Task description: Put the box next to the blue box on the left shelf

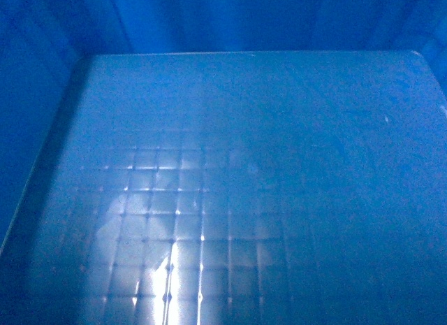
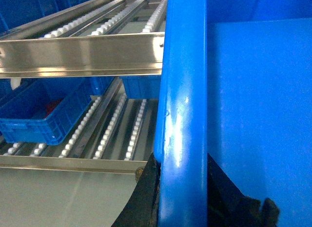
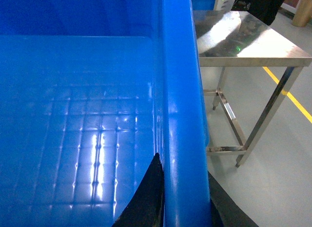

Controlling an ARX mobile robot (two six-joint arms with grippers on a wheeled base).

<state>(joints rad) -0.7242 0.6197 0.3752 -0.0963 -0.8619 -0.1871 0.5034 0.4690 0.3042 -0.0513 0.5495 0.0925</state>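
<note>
The box (image 1: 244,164), a big bright blue crate, fills the head view with its grid-marked floor and far wall. Both arms hold it off the ground by its side rims. My left gripper (image 2: 181,163) is shut on the box's left rim (image 2: 183,90), one black finger on each side of it. My right gripper (image 3: 184,168) is shut the same way on the right rim (image 3: 180,90). In the left wrist view, a blue box (image 2: 48,117) sits on the lower roller level of the left shelf (image 2: 83,53), left of the box I carry.
The shelf has two levels of white roller tracks (image 2: 105,134) with steel front rails. A second blue crate (image 2: 139,86) sits further back on the lower level. To the right stand a steel table (image 3: 248,41) and a yellow floor line (image 3: 287,95).
</note>
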